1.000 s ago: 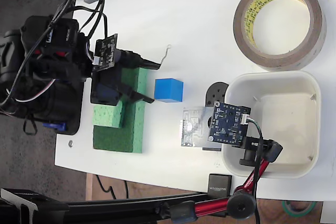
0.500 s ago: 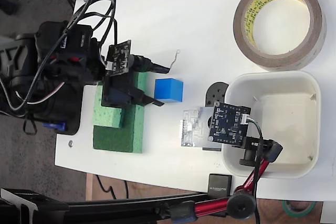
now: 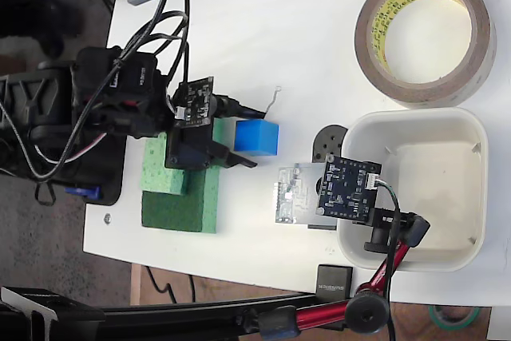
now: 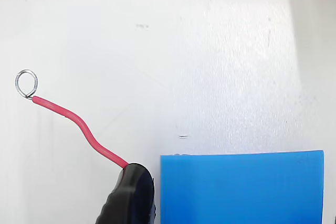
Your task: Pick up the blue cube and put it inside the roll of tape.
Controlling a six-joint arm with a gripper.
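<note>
Jaws (image 3: 249,136) straddle blue cube (image 3: 257,137) – contact unclear, far finger hidden

The fixed view looks straight down on the whole white table (image 3: 303,29) from well above, while the wrist view hangs close over it, sharing the blue cube (image 3: 257,137) (image 4: 241,187), at its lower right, and the surrounding tabletop.

The cube (image 4: 241,187) is seen at the lower right, cut off by the bottom edge, on the white table (image 4: 157,51). Just left of it a black finger (image 4: 130,196) is seen, from which a red wire (image 4: 79,124) curves up-left, ended by a small ring (image 4: 26,84).
</note>
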